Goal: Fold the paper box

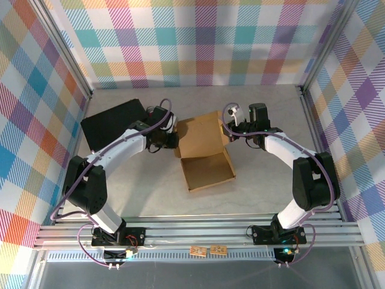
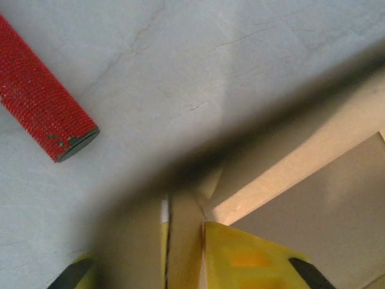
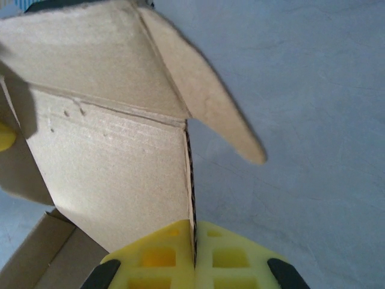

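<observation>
The paper box [image 1: 207, 170] is brown cardboard in the middle of the table, a shallow open tray with its lid panel [image 1: 201, 135] raised at the far side. My left gripper [image 1: 172, 139] is at the lid's left edge. In the left wrist view its yellow pads [image 2: 240, 253] are closing on a cardboard flap [image 2: 183, 241] of the box, with the tray wall [image 2: 313, 150] just beyond. My right gripper [image 1: 227, 129] is at the lid's right edge. There its pads [image 3: 194, 226] are pressed together on the thin corrugated edge of the lid [image 3: 108, 162], and a rounded side tab [image 3: 222, 114] sticks out.
A black case [image 1: 114, 123] lies at the back left, behind the left arm. A red ribbed cylinder [image 2: 42, 90] lies on the grey tabletop near the left gripper. Aluminium rails [image 1: 198, 232] run along the near edge, and checkered walls enclose the table.
</observation>
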Robot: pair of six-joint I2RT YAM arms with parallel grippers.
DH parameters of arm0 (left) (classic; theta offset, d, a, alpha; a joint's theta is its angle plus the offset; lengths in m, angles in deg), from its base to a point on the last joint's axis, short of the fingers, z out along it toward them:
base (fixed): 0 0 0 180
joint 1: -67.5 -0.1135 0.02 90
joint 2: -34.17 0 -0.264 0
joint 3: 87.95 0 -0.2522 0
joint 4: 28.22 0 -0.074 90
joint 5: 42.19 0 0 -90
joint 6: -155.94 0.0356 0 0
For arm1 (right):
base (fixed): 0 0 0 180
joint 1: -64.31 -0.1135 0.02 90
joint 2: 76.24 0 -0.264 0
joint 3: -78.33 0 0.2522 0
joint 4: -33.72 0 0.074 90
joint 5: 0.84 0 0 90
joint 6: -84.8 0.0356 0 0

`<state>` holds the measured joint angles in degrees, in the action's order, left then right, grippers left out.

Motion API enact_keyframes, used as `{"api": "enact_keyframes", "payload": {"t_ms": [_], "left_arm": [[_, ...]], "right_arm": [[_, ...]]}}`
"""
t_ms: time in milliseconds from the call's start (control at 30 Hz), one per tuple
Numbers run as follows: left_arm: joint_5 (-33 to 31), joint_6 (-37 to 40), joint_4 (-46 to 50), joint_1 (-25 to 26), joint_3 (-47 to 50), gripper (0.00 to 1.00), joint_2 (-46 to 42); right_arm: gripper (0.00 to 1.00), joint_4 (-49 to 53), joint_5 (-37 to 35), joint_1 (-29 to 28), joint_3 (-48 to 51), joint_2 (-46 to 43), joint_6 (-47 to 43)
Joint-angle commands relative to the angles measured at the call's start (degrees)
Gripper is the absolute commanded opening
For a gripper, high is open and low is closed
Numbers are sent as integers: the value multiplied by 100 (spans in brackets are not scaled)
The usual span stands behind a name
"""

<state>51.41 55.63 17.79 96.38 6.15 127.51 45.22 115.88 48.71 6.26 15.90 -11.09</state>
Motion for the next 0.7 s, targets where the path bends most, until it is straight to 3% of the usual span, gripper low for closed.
{"api": "enact_keyframes", "payload": {"t_ms": [0, 133, 433, 533, 667], "left_arm": [[-672, -350, 392, 258, -432, 14, 204], [-1302, -799, 761, 503, -917, 1, 493], [-3468, -2181, 1784, 895, -2227, 0, 1318], [-3954, -2727, 1589, 935, -2340, 0, 1389], [-4389, -2821, 284, 965, -1863, 0, 1196]], "right_arm": [[0, -338, -268, -84, -56, -72, 382], [0, -474, -717, -278, 3, -136, 619], [0, -855, -2151, -826, -44, -112, 1507], [0, -1121, -2592, -1024, -50, -37, 1983], [0, -1537, -3028, -1288, -128, 128, 2489]]}}
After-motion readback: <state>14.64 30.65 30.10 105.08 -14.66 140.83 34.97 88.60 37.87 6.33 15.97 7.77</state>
